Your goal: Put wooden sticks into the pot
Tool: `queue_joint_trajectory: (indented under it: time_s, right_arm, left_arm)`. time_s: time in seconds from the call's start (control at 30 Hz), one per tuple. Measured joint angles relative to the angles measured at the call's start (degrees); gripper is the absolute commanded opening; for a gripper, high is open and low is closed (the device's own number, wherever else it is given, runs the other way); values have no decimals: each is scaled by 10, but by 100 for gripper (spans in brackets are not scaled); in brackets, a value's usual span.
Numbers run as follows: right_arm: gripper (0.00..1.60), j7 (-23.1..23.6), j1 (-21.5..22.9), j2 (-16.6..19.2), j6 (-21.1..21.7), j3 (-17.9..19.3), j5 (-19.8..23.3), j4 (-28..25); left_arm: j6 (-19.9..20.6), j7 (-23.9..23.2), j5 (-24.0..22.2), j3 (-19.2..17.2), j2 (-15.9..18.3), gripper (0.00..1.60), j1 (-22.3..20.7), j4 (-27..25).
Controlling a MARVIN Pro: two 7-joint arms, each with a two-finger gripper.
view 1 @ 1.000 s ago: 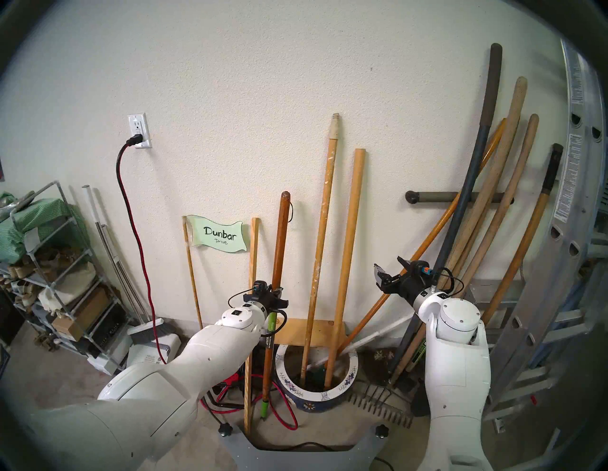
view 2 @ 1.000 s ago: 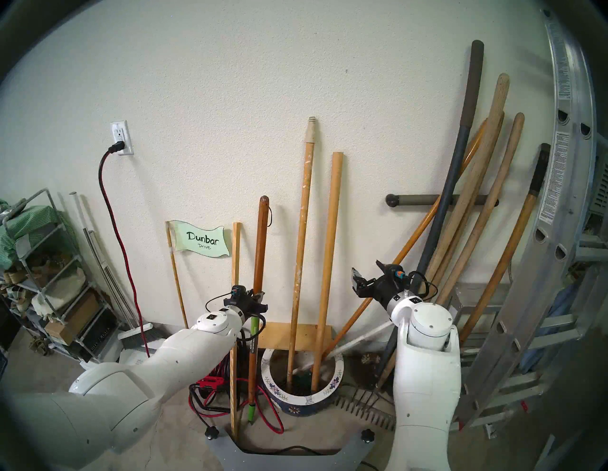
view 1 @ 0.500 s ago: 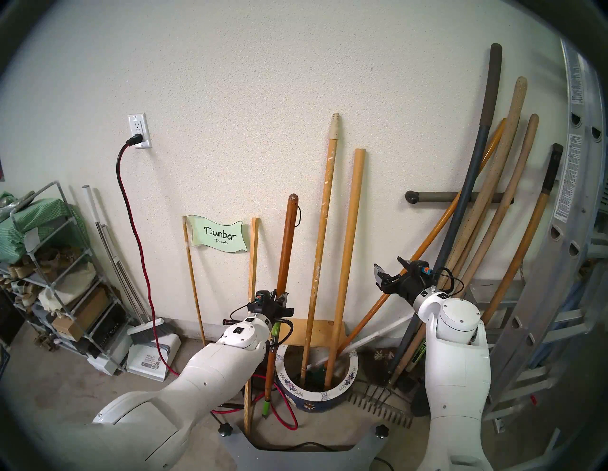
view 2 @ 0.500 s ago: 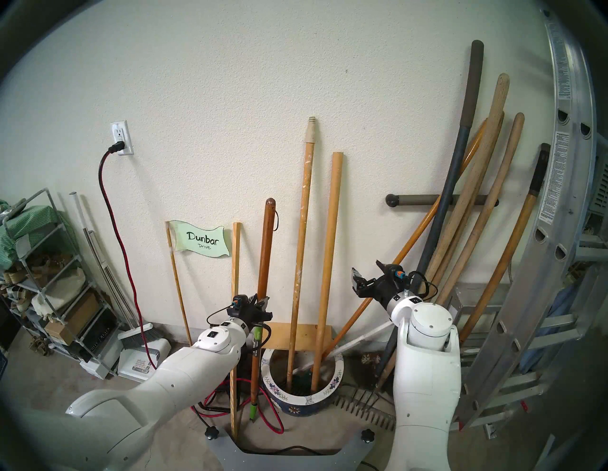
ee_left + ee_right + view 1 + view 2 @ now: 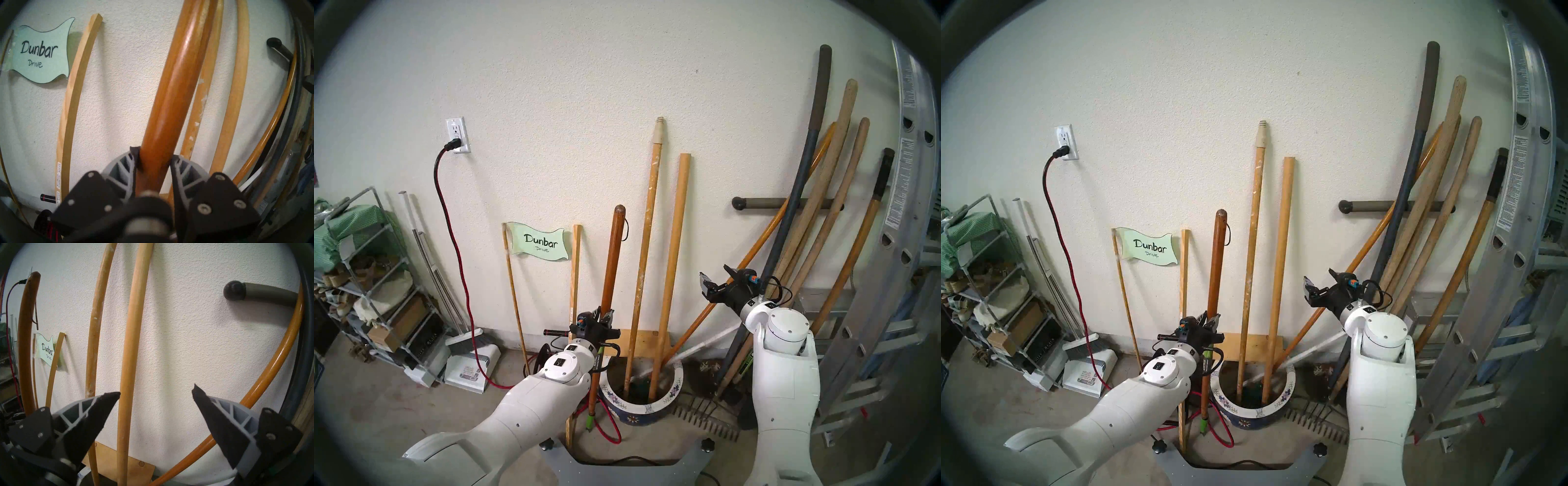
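2 sticks already stand in the pot (image 5: pixel 667 399) just right of my left pincer (image 5: pixel 605 314), which pinches the dark red-brown stick (image 5: pixel 612 264), its foot outside the rim, so next I lift it over while my right pincer (image 5: pixel 716 276) hangs spread.

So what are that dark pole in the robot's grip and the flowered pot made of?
The dark red-brown pole looks like varnished wood: the left wrist view shows a glossy streak along it. The pot looks like glazed ceramic, with a smooth white rim painted with blue flowers, though painted metal can't be ruled out.
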Motion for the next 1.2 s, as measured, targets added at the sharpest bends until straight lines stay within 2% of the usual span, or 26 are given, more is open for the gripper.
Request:
queue_joint_trajectory:
  time_s: [0.7, 1.2]
  right_arm:
    - [160, 0, 0, 0, 0, 0, 0, 0]
    - [160, 0, 0, 0, 0, 0, 0, 0]
  left_arm:
    - [-50, 60, 45, -18, 43, 0, 70, -154]
    - [-71, 90, 78, -25, 62, 0, 85, -249]
